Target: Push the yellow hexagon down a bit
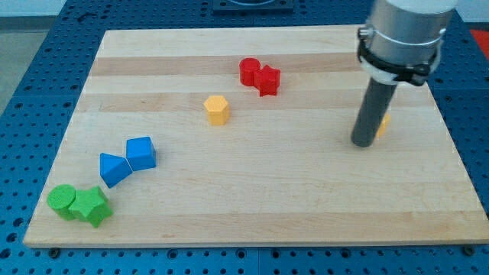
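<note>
The yellow hexagon sits on the wooden board a little left of the middle, toward the view's top. My tip rests on the board at the view's right, far to the right of the hexagon and slightly lower. A second yellow block is mostly hidden behind the rod, touching or close to it; its shape cannot be made out.
A red cylinder and a red star touch each other above and right of the hexagon. A blue cube and a blue triangle lie at the left. A green cylinder and a green star sit at the bottom left corner.
</note>
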